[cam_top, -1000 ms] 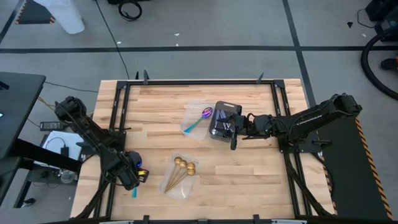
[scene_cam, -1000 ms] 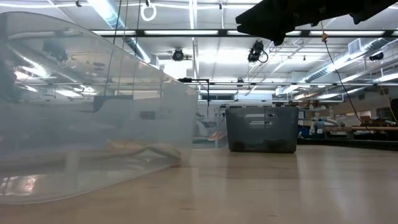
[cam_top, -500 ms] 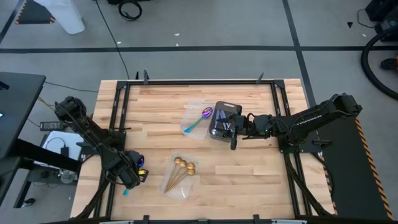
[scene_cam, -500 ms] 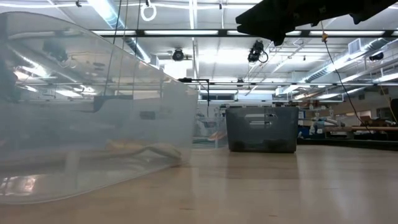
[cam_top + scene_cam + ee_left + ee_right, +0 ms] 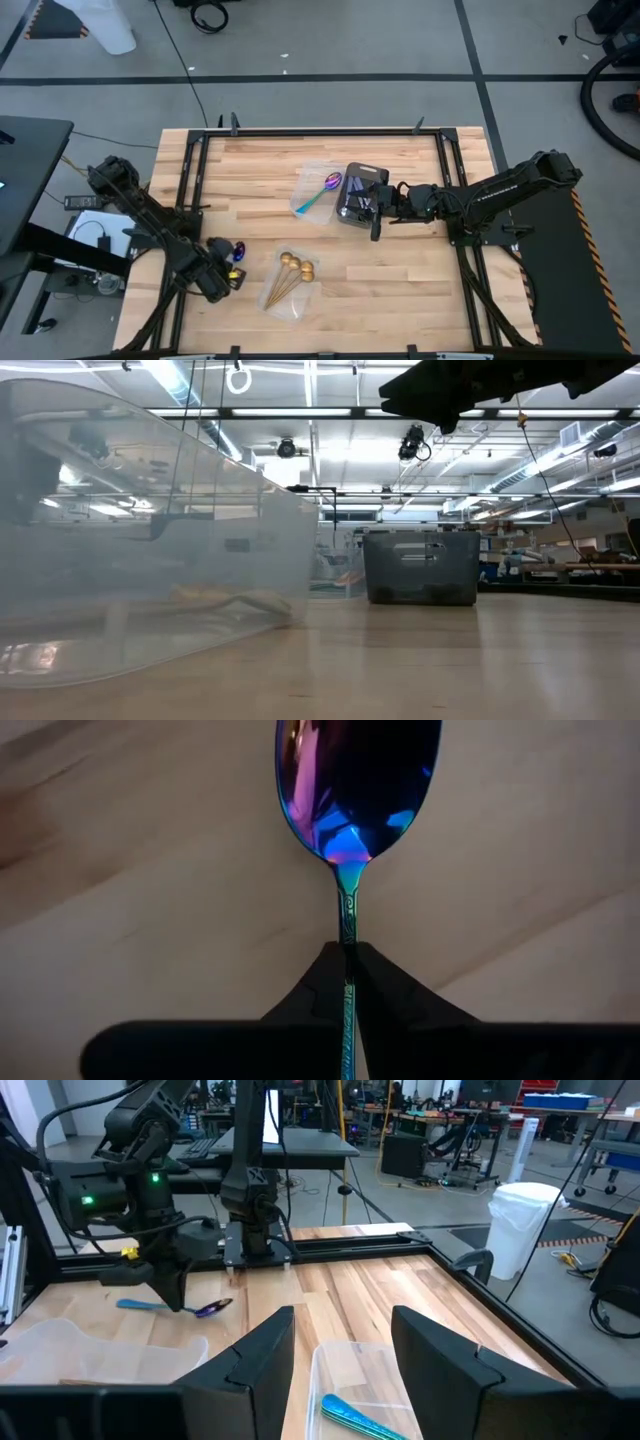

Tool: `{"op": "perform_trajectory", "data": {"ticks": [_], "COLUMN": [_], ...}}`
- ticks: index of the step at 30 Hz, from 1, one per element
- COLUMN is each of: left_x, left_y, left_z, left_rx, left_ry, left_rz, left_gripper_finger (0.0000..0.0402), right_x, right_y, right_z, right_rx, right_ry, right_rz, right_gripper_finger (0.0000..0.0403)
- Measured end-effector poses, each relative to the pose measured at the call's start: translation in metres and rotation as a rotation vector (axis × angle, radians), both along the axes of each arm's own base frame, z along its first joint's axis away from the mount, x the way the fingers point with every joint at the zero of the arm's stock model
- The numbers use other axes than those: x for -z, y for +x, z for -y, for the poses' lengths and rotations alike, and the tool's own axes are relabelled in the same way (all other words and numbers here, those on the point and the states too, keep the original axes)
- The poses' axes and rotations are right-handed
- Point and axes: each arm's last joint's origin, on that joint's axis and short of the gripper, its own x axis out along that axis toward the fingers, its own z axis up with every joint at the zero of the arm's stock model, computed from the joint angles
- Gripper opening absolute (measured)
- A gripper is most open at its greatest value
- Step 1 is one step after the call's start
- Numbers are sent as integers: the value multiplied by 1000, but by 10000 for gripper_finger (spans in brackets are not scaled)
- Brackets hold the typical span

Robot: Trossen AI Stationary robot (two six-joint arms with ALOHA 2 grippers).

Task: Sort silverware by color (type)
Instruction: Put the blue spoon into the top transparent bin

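My left gripper (image 5: 218,280) is at the table's near left, shut on an iridescent purple-blue spoon (image 5: 355,790) with a teal handle. In the right wrist view the spoon's bowl (image 5: 214,1308) and its handle end (image 5: 135,1304) stick out on either side of the fingers. A second purple-blue spoon (image 5: 322,192) lies in a clear tray (image 5: 305,178). Gold spoons (image 5: 290,270) lie in another clear tray (image 5: 292,305). My right gripper (image 5: 345,1350) hangs open over the dark grey tray (image 5: 357,195). My left gripper pinches the spoon's slim handle (image 5: 347,925) between its two fingertips (image 5: 325,970), a short way behind the bowl. The fingers come from above, slanting down, and lie across the handle. The spoon sits about level, low over the wood. Whether it touches the table I cannot tell.
The low view shows the clear tray's wall (image 5: 150,540) close by on the left and the dark grey tray (image 5: 420,567) farther back. Bare wood lies between the trays and along the near edge. A black frame rail (image 5: 180,200) borders the table.
My left gripper has shifted a little toward the table's right edge and rolled at the wrist. The spoon has turned about with it: its bowl now shows farther right and farther from the near edge, and the teal handle end that stuck out toward the near edge is hidden.
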Motion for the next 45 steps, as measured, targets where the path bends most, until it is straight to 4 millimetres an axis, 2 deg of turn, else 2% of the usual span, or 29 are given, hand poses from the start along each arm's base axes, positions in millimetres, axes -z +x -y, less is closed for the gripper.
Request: {"op": "perform_trajectory", "data": {"ticks": [11,16,22,28,36,45], "left_x": [-9,-33,-67,-87,-93,-104], "left_y": [24,31,40,58,79,105], "left_z": [-12,-18,-31,-47,-74,-98], "left_rx": [90,132,177,232,301,377], "left_ry": [-10,24,178,302,397,501], "left_rz": [99,113,77,118,155,306], "left_gripper_finger": [17,16,16,16,17,19], "right_x": [0,0,3,4,4,4], "right_y": [0,0,0,-1,-2,-3], "right_z": [0,-1,-1,-5,-14,-19], "right_rx": [1,-14,-22,-60,-85,-100], "right_ry": [14,25,57,102,100,120], "right_rz": [3,2,-16,-19,-19,-19], "right_gripper_finger": [179,179,179,179,179,179]}}
